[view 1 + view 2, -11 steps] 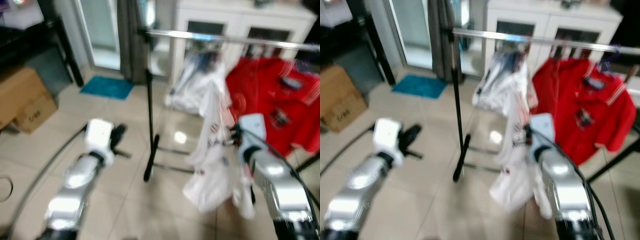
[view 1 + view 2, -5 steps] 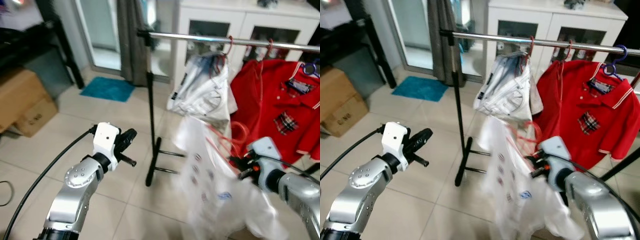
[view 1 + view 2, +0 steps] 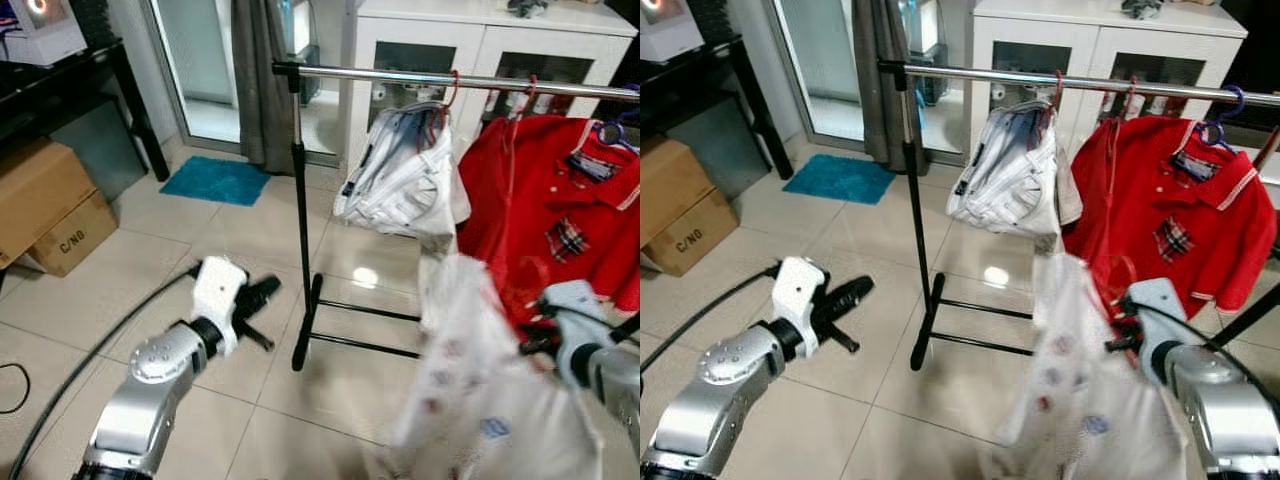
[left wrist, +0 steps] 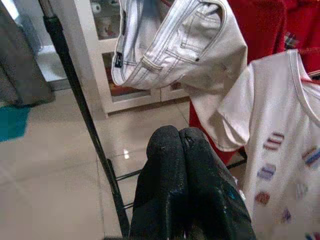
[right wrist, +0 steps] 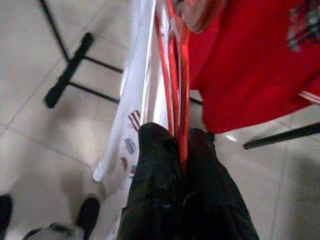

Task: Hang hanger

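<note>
A red wire hanger [image 5: 176, 90] carries a white T-shirt [image 3: 470, 370] with small coloured patches. My right gripper [image 5: 180, 137] is shut on the hanger's wires, low at the right in front of the red polo shirt [image 3: 560, 220] and well below the chrome rail [image 3: 450, 80]. The shirt hangs blurred under the gripper [image 3: 1120, 335]. At the left, my left gripper [image 3: 262, 295] is shut with nothing in it and points toward the rack's black post [image 3: 300, 220]. In the left wrist view its fingers [image 4: 200, 170] are pressed together.
White jeans [image 3: 405, 170] hang on the rail beside the red polo. The rack's black foot [image 3: 925, 335] lies on the tiled floor. Cardboard boxes [image 3: 45, 200] stand at the left, a teal mat [image 3: 215, 178] and a white cabinet [image 3: 480, 40] behind.
My right gripper has carried the hanger and white shirt to the right and lower, in front of the red polo. The left gripper dropped slightly. The view has steadied.
</note>
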Available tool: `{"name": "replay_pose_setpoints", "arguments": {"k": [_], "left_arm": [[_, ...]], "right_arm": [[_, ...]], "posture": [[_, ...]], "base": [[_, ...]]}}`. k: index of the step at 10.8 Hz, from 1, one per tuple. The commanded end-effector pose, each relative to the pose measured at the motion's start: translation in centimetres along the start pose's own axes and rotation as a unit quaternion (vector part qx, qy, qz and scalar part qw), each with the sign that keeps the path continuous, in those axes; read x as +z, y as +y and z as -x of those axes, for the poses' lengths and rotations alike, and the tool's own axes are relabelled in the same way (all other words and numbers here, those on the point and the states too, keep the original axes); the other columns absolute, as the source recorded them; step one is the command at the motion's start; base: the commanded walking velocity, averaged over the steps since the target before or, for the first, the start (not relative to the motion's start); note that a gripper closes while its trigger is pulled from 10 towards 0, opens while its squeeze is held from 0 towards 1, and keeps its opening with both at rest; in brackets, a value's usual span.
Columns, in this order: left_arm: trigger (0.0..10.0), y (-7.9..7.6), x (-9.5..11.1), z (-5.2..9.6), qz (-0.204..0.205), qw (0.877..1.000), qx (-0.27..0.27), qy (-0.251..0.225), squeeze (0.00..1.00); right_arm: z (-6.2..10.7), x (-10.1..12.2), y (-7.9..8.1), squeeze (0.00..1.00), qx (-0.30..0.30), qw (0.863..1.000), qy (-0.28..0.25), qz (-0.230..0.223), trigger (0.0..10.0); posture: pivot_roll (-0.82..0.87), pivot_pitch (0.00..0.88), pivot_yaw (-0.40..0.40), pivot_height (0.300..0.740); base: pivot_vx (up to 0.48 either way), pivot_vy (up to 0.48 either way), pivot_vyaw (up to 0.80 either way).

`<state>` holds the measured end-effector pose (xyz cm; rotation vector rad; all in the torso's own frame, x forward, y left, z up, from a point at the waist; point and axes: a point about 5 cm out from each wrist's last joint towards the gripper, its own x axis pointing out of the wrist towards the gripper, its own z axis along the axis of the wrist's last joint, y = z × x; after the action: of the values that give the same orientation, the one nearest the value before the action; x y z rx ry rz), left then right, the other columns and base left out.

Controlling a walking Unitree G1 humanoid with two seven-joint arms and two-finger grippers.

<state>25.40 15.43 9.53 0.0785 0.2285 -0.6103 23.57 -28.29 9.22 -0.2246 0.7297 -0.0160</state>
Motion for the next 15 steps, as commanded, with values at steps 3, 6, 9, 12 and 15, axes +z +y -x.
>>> {"name": "replay_pose_setpoints", "arguments": {"k": [3, 6, 9, 12, 15], "left_arm": [[10.0, -0.3, 0.7, 0.3, -0.002, 1.0, -0.018, -0.018, 0.0], [10.0, -0.2, 0.7, 0.4, -0.006, 1.0, -0.016, -0.015, 0.0], [10.0, -0.2, 0.7, 0.4, -0.01, 1.0, -0.021, -0.013, 0.0], [10.0, -0.3, 0.7, 0.2, -0.01, 0.999, -0.028, -0.01, 0.0], [10.0, -0.3, 0.7, 0.0, -0.011, 1.0, -0.023, -0.011, 0.0]], "right_arm": [[0.1, 4.2, 0.5, 0.0, -0.002, 0.992, -0.115, -0.046, 10.0], [-0.2, 4.4, 0.6, 0.0, -0.024, 0.992, -0.118, -0.035, 10.0], [0.1, 1.1, 1.3, 0.0, 0.039, 0.998, -0.031, 0.028, 10.0], [0.7, 0.1, -2.4, 0.0, -0.043, 0.998, 0.005, 0.041, 10.0], [0.3, 2.5, -1.2, 0.0, -0.041, 0.997, -0.054, 0.033, 10.0]], "posture": [[-0.01, 0.0, 0.031, 0.74], [0.0, 0.0, 0.03, 0.74], [0.0, 0.0, 0.033, 0.74], [-0.02, 0.0, 0.042, 0.74], [-0.01, 0.0, 0.033, 0.74]], "base": [[0.0, 0.0, 0.0], [0.0, 0.0, 0.0], [0.0, 0.0, 0.0], [0.0, 0.0, 0.0], [0.0, 0.0, 0.0]]}}
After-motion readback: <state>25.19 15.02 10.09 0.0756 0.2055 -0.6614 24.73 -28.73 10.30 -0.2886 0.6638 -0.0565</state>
